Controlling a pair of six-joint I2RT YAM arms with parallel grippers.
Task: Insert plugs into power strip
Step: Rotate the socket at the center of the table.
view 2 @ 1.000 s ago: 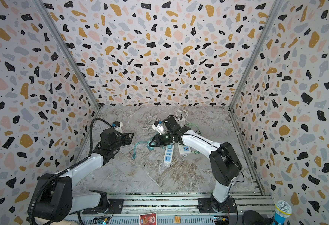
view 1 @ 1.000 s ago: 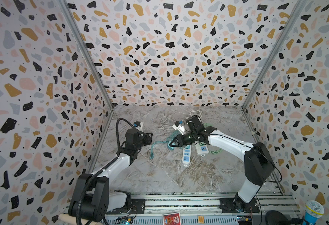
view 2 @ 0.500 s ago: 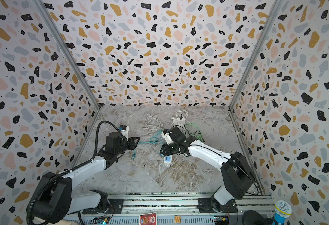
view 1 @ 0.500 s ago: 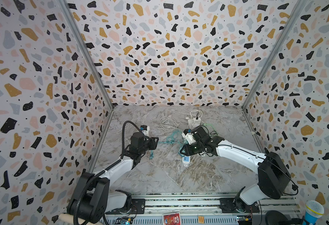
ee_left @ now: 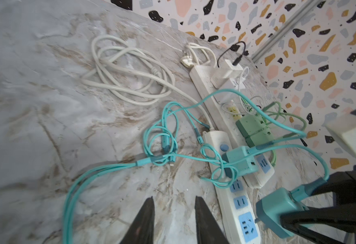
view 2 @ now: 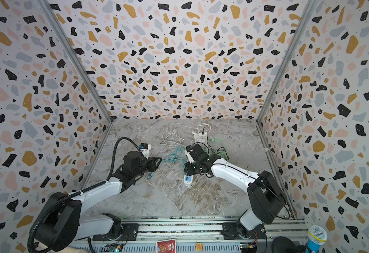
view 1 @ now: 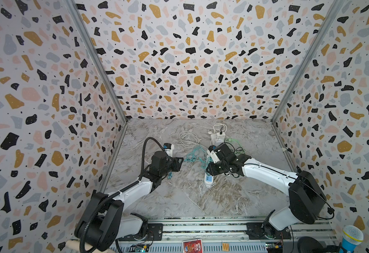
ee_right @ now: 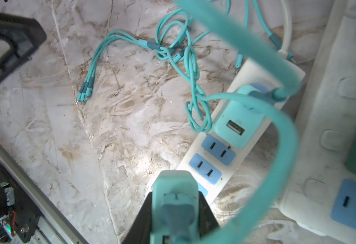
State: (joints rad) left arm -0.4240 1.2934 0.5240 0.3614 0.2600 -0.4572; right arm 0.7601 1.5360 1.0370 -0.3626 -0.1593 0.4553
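1. The right gripper [ee_right: 174,197] is closed on a teal boxy plastic charger plug [ee_right: 174,188], which is pinched between its two black fingers.
2. A thick teal cable [ee_right: 288,143] is looped up and away from the held plug.
3. The held plug is poised at the end socket of a white plastic power strip with blue sockets [ee_right: 212,157], at the end away from the strip's cord; whether they touch cannot be told.
4. A second teal charger plug [ee_right: 236,124] is seated in the same strip, next to two free sockets.
5. The left gripper [ee_left: 173,213] is seen with its jaws partly apart and nothing between them, over the marble-patterned tabletop [ee_left: 46,105].
6. Two green plugs [ee_left: 255,126] are seated in a longer white strip [ee_left: 204,86] lying alongside.
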